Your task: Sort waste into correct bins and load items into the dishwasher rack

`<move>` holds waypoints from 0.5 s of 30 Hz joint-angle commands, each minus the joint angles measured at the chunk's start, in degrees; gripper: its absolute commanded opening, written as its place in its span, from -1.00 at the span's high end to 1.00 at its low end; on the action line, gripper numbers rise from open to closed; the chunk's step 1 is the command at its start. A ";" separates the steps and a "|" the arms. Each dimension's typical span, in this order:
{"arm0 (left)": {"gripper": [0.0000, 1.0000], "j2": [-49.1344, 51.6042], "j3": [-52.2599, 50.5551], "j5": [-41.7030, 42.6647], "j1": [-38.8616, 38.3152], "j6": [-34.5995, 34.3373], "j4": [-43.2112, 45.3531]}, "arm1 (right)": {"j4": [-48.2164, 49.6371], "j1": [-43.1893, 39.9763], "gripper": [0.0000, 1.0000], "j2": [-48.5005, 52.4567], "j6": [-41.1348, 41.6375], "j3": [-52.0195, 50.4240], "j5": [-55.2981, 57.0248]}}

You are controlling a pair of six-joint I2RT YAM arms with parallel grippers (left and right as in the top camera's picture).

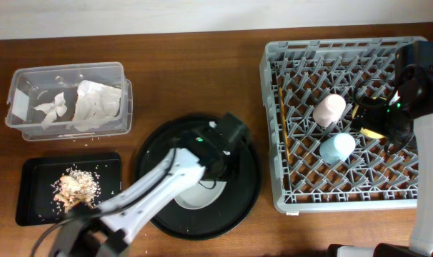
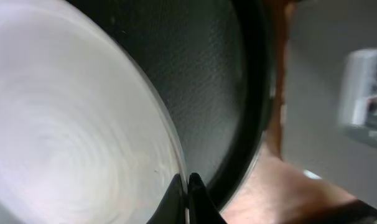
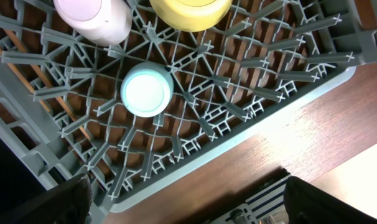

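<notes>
My left gripper [image 1: 215,170] [image 2: 187,182] is shut on the rim of the round white-grey plate [image 1: 201,195] [image 2: 64,124], which lies on the large round black tray [image 1: 249,191] [image 2: 213,81]. My right gripper [image 1: 371,120] [image 3: 191,208] is open and empty above the right side of the grey dishwasher rack [image 1: 274,107] [image 3: 238,143]. In the rack are the pink cup [image 1: 329,109] [image 3: 92,18], the light-blue cup [image 1: 336,148] [image 3: 146,90], the yellow bowl [image 1: 372,132] [image 3: 191,11] and the chopsticks [image 1: 283,121] [image 3: 27,53].
The clear tub [image 1: 16,80] at the far left holds crumpled white napkins [image 1: 95,106]. The shallow black tray [image 1: 32,210] in front of it holds food scraps [image 1: 77,188]. No gold-brown wrapper shows. The rack's front edge lies near the table edge.
</notes>
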 commanded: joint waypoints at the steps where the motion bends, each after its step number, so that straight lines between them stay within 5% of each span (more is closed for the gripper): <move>1: 0.76 1.75 0.13 -1.01 -0.61 -0.92 0.00 | 0.00 -0.48 -0.97 0.15 0.70 -0.22 0.92; 5: -0.32 1.40 0.66 -0.85 -0.24 1.36 -0.44 | 0.00 -0.48 -0.97 0.15 0.70 -0.22 0.92; 11: -0.30 -6.01 11.15 -9.99 9.62 1.70 -16.81 | 0.02 -0.48 -0.97 0.15 0.70 -0.22 0.92; 15: -0.31 -19.80 12.15 -17.51 26.97 1.68 -23.93 | 0.02 -0.48 -0.97 0.15 0.70 -0.22 0.92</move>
